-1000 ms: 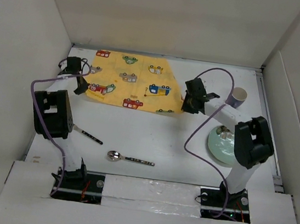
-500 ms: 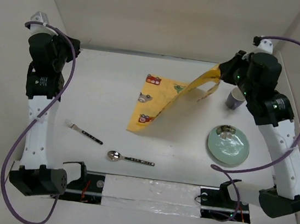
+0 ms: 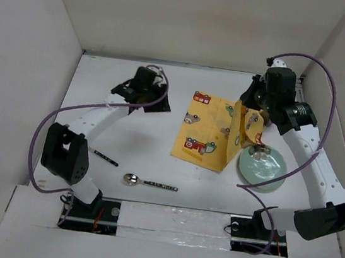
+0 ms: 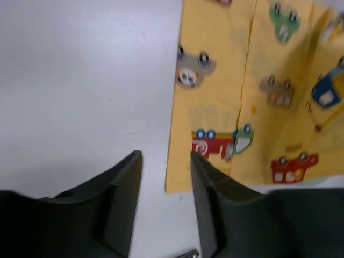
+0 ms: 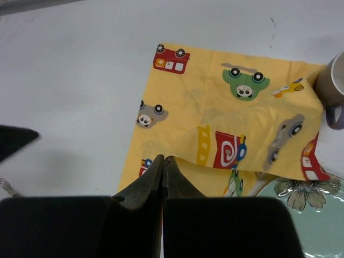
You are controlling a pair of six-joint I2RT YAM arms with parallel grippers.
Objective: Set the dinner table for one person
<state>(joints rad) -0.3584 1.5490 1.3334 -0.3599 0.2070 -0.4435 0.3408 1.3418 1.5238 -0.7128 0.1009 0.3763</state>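
Top external view: the table [image 3: 126,142] is a plain white, flat rectangle flooring the walled cell, far bigger than anything on it. A yellow car-print placemat [image 3: 202,133] lies right of centre on it. The placemat's right edge is raised and pinched in the right end effector [image 5: 163,161], fingers pressed together. The left end effector [image 4: 165,156] hangs with fingers apart and empty beside the placemat's left edge. A spoon [image 3: 148,182] and fork [image 3: 102,156] lie toward the near edge, and a pale green plate [image 3: 268,173] sits at the right.

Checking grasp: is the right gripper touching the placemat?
Touching. Top view: the placemat hangs with its right side lifted from the right gripper; right wrist view: its shut fingers pinch the cloth's fold.
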